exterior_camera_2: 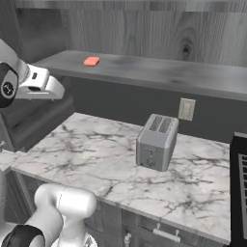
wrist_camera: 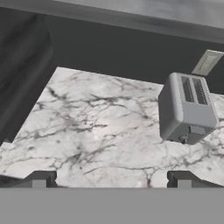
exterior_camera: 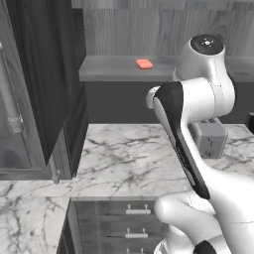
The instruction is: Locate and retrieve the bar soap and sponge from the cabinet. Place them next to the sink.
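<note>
Lying flat on the cabinet (exterior_camera: 124, 34) shelf, the bar soap (exterior_camera: 144, 64) is seen | hand (wrist_camera: 111, 178) held wide apart, nothing gripped, above the worktop (wrist_camera: 96, 127) | toaster (wrist_camera: 186, 108) nearby

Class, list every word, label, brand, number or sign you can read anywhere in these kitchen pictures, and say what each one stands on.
No readable text anywhere.
Toaster: no brand or markings legible; its front controls are too small to read.
Wall outlet: plain, no lettering.
Bar soap on the cabinet shelf: no stamp visible.
Drawers under the counter: handles only, no labels.
</note>
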Tool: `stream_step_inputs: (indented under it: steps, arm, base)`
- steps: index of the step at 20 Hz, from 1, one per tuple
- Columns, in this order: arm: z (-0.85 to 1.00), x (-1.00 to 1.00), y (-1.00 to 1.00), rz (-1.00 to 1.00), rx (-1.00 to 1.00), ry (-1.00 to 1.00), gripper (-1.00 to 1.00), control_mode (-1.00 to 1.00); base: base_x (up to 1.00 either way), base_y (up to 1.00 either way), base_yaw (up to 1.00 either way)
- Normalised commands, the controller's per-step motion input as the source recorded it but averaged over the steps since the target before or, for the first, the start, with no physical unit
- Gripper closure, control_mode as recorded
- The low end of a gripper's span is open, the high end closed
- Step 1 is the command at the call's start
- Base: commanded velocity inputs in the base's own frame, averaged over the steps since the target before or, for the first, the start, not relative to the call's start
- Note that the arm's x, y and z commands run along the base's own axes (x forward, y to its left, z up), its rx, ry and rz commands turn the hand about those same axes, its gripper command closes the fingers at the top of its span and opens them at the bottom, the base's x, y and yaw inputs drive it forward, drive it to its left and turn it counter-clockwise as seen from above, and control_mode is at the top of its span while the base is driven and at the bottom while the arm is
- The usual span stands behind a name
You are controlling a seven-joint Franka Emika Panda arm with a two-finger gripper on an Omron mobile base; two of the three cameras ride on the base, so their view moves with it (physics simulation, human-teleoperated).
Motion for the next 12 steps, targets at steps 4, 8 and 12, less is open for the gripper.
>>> stream_step_inputs:
  steps: [4,8,12]
  arm:
    - [0.0,0.57,0.0,0.0,0.02,0.0,-1.0,-1.0]
    - [0.0,0.54,0.0,0.0,0.01,0.0,-1.0,-1.0]
    - [0.1,0.48,0.0,0.0,0.0,0.01,-1.0,-1.0]
  base:
    - [0.0,0.0,0.0]
    - [0.0,0.0,0.0]
    - [0.0,0.0,0.0]
